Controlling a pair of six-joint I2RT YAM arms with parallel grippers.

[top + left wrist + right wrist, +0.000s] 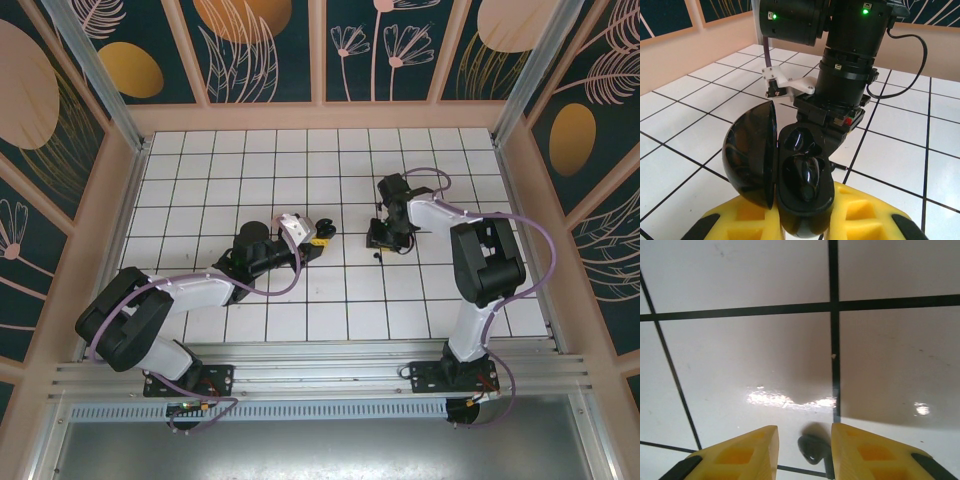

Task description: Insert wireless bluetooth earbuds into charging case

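Charging case (805, 172) first: black, lid (750, 157) hinged open to 1 side of the base. The base is clamped between the yellow fingers (747, 217) of the left gripper (805, 222), jaws closed tight on it, cavity facing up and out ahead of the tool. 2 wells (800, 140) in the base. The well nearer the fingers holds a dark rounded lump, maybe a seated bud, maybe just moulding, cannot tell. The far well looks empty. Top view shows the same grip, case held out past the fingertips toward the other arm.

Right gripper (804, 434): pointing down at the white tile (740, 340), fingers apart, clamped on nothing. 1 dark earbud (811, 449) lies on the tile in the gap between them, nearer 1 finger, with a clear gap to the other.

Progress, my read: case open and presented, done. Bud pickup not done, at least 1 insertion left, lid not closed. Next move needs the fingers to close on the bud without flicking it away. It looks small and glossy, so likely slippery.
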